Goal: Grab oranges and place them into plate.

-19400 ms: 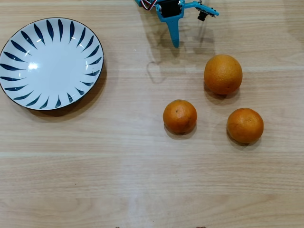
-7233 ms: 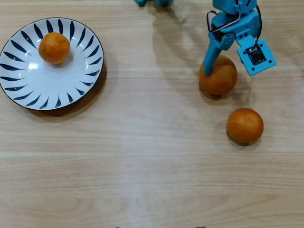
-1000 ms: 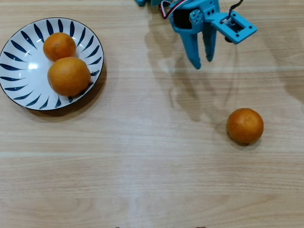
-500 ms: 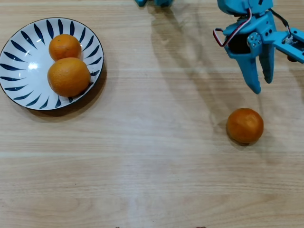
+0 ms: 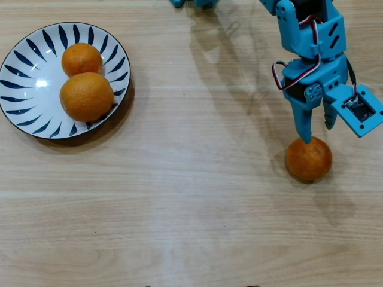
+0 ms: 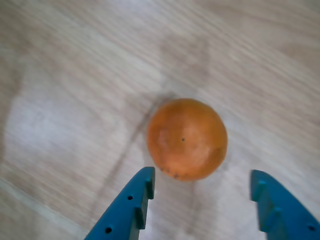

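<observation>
End effector (image 5: 317, 131) hangs close by the lone orange (image 5: 309, 158) on the bench (image 5: 191, 209), blue fingers spread apart and gripping nothing. Two other oranges (image 5: 87, 95) sit touching inside the plate (image 5: 24, 104), well apart from that lone orange.

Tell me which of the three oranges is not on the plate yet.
The small orange alone on the bare wood, just below the open gripper in the overhead view. The other two oranges lie on the plate.
</observation>
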